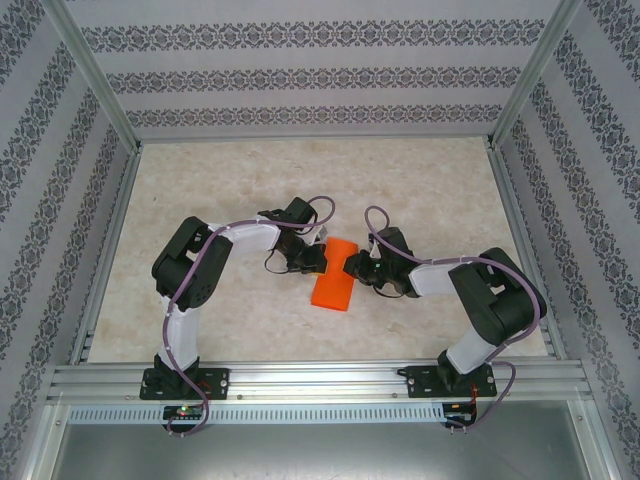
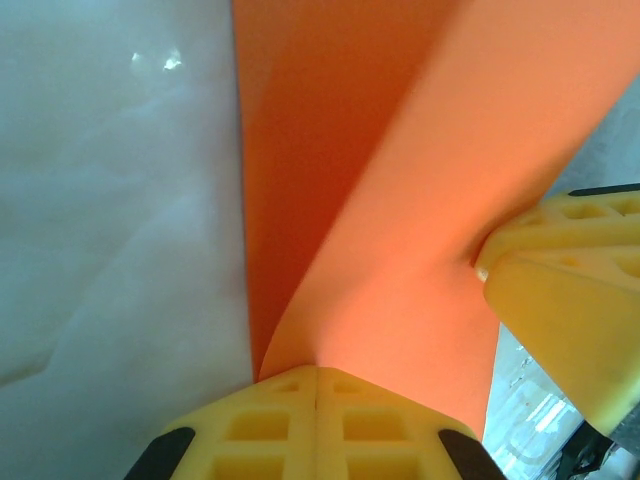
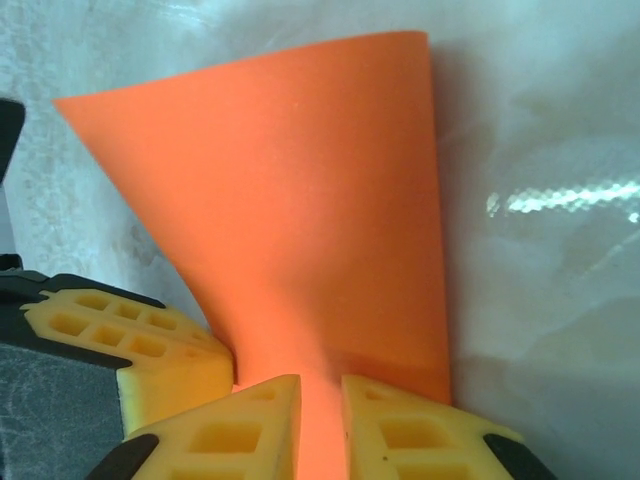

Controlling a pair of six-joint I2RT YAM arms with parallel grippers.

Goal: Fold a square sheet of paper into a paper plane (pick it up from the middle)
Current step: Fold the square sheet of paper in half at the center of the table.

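Note:
The orange sheet of paper (image 1: 335, 276) lies in the middle of the table, doubled over into a narrow rectangle. My left gripper (image 1: 316, 258) is at its left edge and is shut on the paper (image 2: 400, 200), lifting that layer into a curve; the jaws (image 2: 316, 372) are held slightly apart by the paper. At the right edge, my right gripper (image 1: 356, 268) stands a little open, and the paper (image 3: 300, 180) runs into the narrow gap between its fingertips (image 3: 320, 400). The left finger (image 3: 130, 350) shows beside it. No paper plane is in view.
The table top (image 1: 230, 170) is pale marble-patterned, ringed by aluminium rails (image 1: 320, 378) and patterned walls. Both arms bend inward so their wrists nearly touch over the paper.

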